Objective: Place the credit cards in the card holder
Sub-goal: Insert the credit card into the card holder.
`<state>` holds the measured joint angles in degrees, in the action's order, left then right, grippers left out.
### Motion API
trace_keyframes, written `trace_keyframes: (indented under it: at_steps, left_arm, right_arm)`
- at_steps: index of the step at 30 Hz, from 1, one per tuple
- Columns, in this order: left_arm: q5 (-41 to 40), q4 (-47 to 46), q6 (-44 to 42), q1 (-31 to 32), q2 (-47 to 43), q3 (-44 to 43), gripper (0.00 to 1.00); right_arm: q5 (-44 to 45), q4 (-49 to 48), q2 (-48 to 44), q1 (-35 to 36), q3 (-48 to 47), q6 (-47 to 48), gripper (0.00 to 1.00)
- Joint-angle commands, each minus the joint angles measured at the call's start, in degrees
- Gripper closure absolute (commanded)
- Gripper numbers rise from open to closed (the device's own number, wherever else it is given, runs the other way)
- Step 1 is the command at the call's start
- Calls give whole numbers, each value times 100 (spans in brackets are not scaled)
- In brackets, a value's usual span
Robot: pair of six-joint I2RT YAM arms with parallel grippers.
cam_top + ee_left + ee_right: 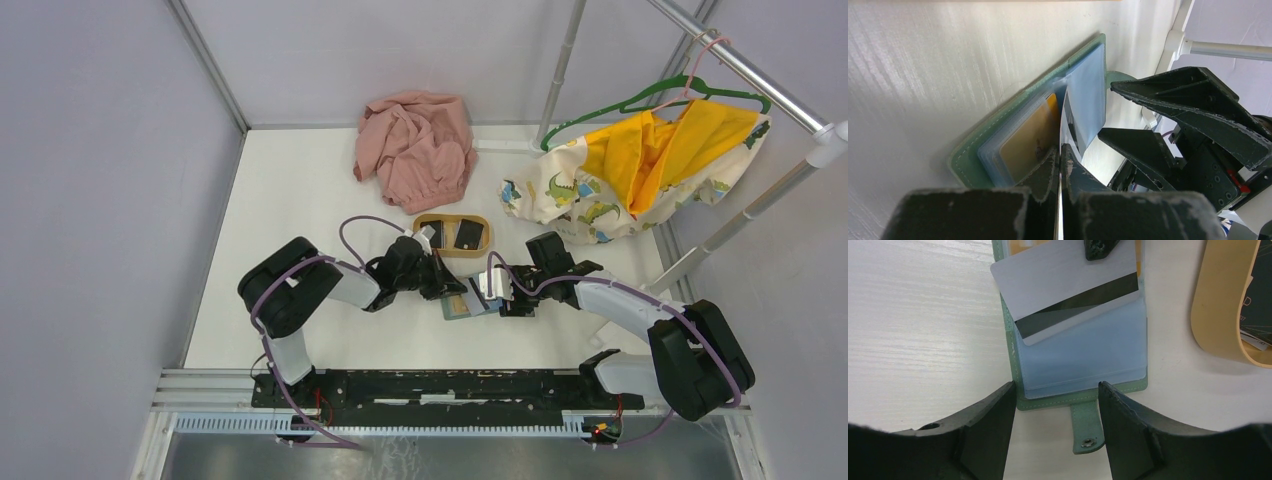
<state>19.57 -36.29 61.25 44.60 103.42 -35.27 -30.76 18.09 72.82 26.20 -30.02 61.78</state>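
Note:
The card holder (1080,365) lies open on the table, green outside with blue-grey sleeves; it also shows in the overhead view (463,304). My left gripper (1060,147) is shut on a pale credit card with a dark stripe (1068,290). The card's lower edge sits tilted in a sleeve. A gold credit card (1030,140) is in the other half of the holder. My right gripper (1056,385) is open and straddles the holder's near edge and snap strap (1087,427), gripping nothing. More black cards (467,234) lie in the wooden tray (484,246).
The oval tan tray (1218,305) sits just beyond the holder, close to both grippers. A crumpled pink cloth (415,150) lies at the back. A dinosaur-print garment with yellow lining (640,170) hangs on a green hanger from the rack at the right.

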Motion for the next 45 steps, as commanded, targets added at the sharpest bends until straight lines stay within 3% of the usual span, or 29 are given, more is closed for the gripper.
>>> trace_keyframes:
  at_steps: [1,25,32,37,39,42,45]
  left_arm:
    - [-1,664,-445,31,56,-138,98]
    - [382,1378,-852,23,442,-933,96]
    - [464,1554,-981,0,557,-1141,91]
    - [490,1658,-1035,-4,598,-1242,85]
    - [488,1677,-1045,5,589,-1254,83]
    - [485,1704,-1063,3,576,-1268,81]
    - [489,1713,-1063,-2,591,-1279,80]
  right_arm:
    - [188,-32,-4,38,-155,-16,33]
    - [163,-38,-95,111,-153,-32,34]
    - [-493,-94,-640,263,-211,69,33]
    - [-832,-413,-1045,829,-206,224,34]
    - [-773,-574,-959,1136,-290,159,46]
    - [-337,-582,-499,1514,-584,62,75]
    - [258,-655,-64,1804,-813,-102,88]
